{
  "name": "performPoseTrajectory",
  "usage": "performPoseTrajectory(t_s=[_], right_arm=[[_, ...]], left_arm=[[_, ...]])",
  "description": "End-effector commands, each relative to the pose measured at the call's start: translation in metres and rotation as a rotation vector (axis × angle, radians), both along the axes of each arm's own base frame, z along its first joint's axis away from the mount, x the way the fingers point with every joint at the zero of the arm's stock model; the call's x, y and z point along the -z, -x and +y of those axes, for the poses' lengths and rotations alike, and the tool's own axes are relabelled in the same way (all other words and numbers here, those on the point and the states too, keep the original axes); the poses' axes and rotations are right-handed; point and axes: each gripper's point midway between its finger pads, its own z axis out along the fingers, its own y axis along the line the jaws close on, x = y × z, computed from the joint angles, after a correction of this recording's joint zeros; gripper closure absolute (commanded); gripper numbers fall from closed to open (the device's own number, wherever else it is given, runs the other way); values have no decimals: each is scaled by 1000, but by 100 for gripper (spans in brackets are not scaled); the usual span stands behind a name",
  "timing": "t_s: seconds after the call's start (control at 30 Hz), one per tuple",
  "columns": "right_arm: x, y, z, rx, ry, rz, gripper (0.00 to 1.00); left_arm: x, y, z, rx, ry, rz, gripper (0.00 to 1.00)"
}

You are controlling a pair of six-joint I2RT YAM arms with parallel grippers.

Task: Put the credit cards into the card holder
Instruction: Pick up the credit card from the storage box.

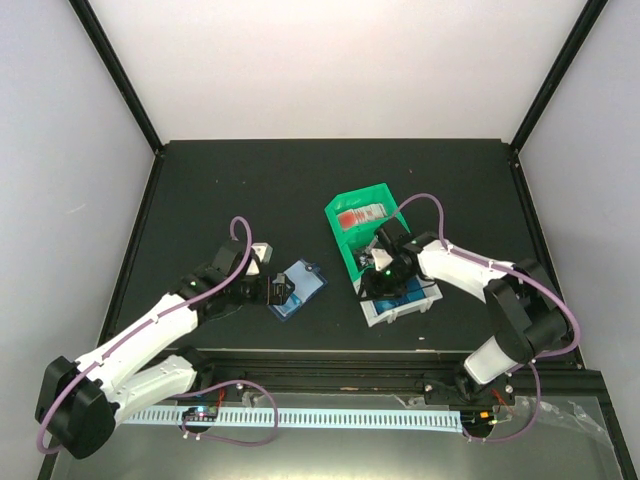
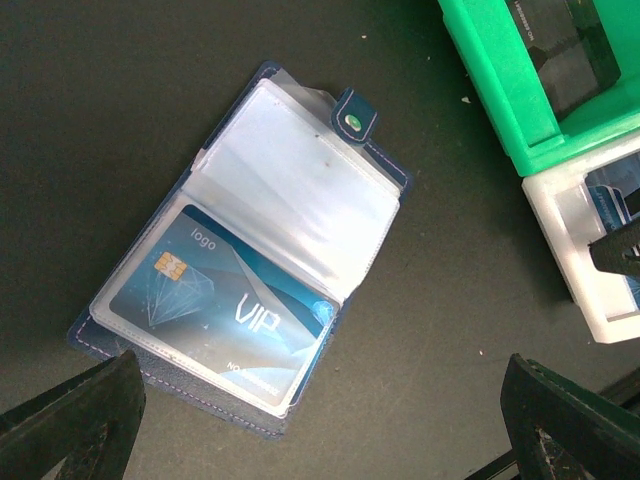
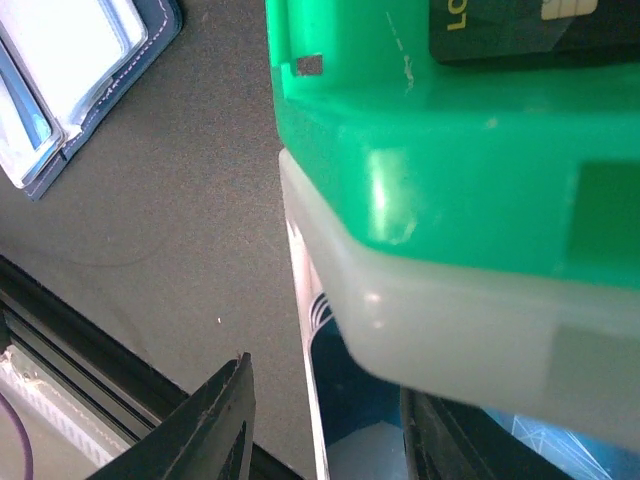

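Card holder [image 2: 290,180] lies open on the table [image 2: 120,120], its clasp [image 2: 352,122] turned up, left of the green bin [image 2: 500,80] and the white bin [image 2: 560,230]. Only the left wrist view shows what is in it: one credit card [image 2: 230,310], blue and marked VIP, sits in the lower clear sleeve, while the upper sleeve looks bare. The top view gives just a blue patch there. More blue cards [image 2: 612,200] lie in the white bin. The left pincer [image 1: 274,292] hangs just beside the holder's near edge, spread wide and gripping nothing. The right pincer [image 3: 325,390] is at the white bin, partly apart. A thin pale edge with blue beside it runs between its fingers [image 3: 215,430] — whether either touches it cannot be told.
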Motion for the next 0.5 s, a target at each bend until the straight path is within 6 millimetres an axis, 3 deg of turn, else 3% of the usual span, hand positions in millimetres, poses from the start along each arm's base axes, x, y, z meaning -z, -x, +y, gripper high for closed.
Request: performPoseTrajectory(t_s=[0.0,0.27,0.47], right_arm=[[-9,-2,2,-8,16,-20,58],[-2,-5,-10,16,165,-41,46],[-5,-3,1,-3,227,-64,46]], left_arm=[[-3,-2,3,-22,8,-15,1],[-4,-4,4,-24,7,-33,1],[-8,-5,4,-20,7,-51,1]])
